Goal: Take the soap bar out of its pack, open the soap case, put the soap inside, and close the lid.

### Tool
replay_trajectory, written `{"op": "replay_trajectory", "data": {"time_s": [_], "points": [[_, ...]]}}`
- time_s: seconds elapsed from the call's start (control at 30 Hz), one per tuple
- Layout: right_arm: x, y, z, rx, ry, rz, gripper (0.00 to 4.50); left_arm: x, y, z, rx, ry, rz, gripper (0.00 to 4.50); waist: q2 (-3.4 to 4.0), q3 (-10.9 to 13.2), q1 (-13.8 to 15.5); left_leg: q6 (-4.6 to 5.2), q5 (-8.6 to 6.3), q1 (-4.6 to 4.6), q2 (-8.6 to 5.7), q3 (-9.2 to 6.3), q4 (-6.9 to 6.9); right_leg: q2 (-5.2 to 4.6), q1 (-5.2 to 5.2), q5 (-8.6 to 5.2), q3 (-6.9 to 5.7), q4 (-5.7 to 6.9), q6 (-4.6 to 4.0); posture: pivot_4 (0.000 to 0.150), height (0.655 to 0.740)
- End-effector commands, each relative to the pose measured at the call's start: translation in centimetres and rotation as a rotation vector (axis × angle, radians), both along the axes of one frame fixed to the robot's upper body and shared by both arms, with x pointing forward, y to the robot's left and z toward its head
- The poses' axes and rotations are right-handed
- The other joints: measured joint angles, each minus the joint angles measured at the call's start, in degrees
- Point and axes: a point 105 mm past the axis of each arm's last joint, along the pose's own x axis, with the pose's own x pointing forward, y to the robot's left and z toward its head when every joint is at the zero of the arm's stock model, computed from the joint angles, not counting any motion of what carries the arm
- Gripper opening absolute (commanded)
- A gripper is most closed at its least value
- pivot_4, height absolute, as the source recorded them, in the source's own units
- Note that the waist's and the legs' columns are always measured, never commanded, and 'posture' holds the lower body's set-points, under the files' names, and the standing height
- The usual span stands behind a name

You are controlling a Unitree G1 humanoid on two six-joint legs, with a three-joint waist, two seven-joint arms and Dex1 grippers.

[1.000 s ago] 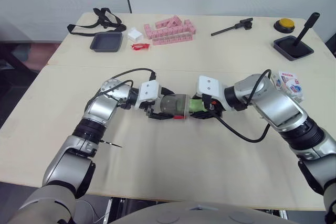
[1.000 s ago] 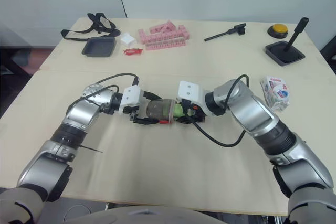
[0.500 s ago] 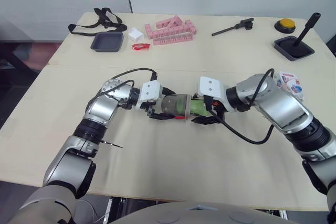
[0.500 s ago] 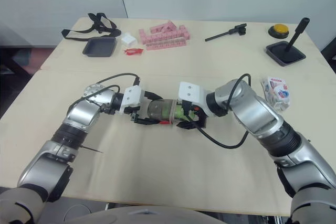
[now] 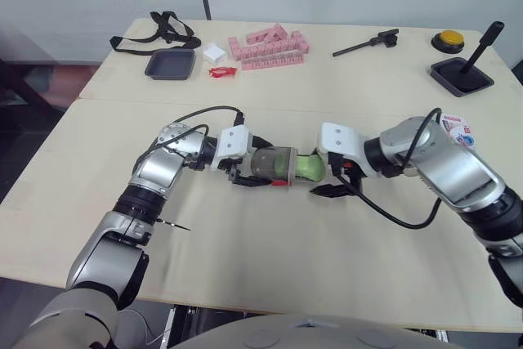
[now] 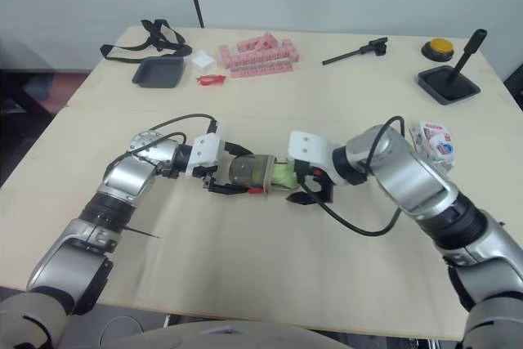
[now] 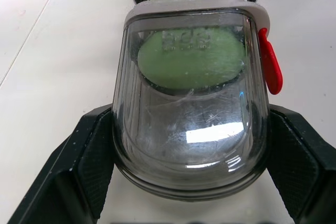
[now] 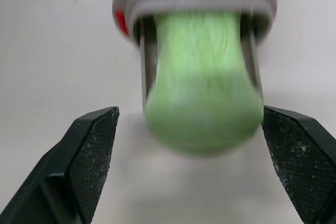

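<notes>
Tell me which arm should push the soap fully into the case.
Right, probably. The right gripper, open, sits just behind the protruding end of the soap; the left gripper is clamped on the case, steadying it.

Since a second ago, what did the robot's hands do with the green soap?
The right gripper opened, let go of the green soap bar and drew back a little toward the robot's right. The soap bar stayed where it was, sticking partly out of the clear soap case, and the left gripper stayed shut on the soap case.

Bright, even light; soft shadows
</notes>
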Motion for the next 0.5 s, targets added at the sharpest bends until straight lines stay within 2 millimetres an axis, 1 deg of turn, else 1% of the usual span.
{"op": "replay_trajectory", "data": {"time_s": [0.03, 0.17, 0.27, 0.4, 0.43, 0.5], "points": [[0.2, -1.3, 1.0, -0.003, -0.042, -0.024, 4.49, 0.1, 0.3, 0.9, -0.028, -0.026, 0.002, 3.49, 0.00, 0.00, 0.08, 0.00, 0.00, 0.00, 0.00, 0.01, 0.00, 0.00, 0.00, 0.00, 0.01, 0.00, 0.00, 0.150, 0.7109], [0.8, -2.6, 0.8, -0.007, -0.059, -0.074, 4.49, 0.2, 0.4, 0.9, -0.025, -0.029, 0.002, 3.49, 0.00, 0.00, 0.09, 0.00, 0.00, 0.01, 0.01, 0.01, 0.00, 0.00, 0.00, 0.00, 0.01, 0.00, 0.00, 0.150, 0.7109], [1.0, -3.0, 0.6, 0.013, -0.062, -0.090, 3.69, 0.2, 0.4, 1.0, -0.024, -0.031, 0.002, 3.49, 0.00, 0.00, 0.08, 0.01, 0.00, 0.01, 0.01, 0.01, 0.01, 0.00, 0.00, 0.00, 0.01, 0.00, 0.00, 0.150, 0.7109], [1.3, -3.1, 0.3, 0.052, -0.077, -0.097, 2.33, 0.2, 0.4, 1.0, -0.022, -0.033, 0.001, 3.49, 0.00, 0.00, 0.13, 0.01, -0.01, -0.01, 0.02, 0.02, 0.01, 0.00, 0.00, 0.00, 0.00, 0.00, 0.00, 0.150, 0.7109], [1.2, -3.0, 0.2, 0.064, -0.073, -0.094, 2.06, 0.2, 0.4, 1.0, -0.022, -0.032, 0.000, 3.49, 0.00, 0.00, 0.11, 0.01, -0.01, -0.01, 0.02, 0.02, 0.02, 0.00, 0.00, 0.00, 0.00, 0.00, -0.01, 0.150, 0.7109], [1.1, -2.8, 0.0, 0.076, -0.066, -0.091, 1.30, 0.2, 0.4, 1.0, -0.022, -0.032, -0.001, 3.49, 0.00, 0.00, 0.08, 0.01, -0.01, -0.01, 0.02, 0.02, 0.02, 0.00, 0.00, 0.00, 0.00, 0.00, -0.01, 0.150, 0.7109]]}}
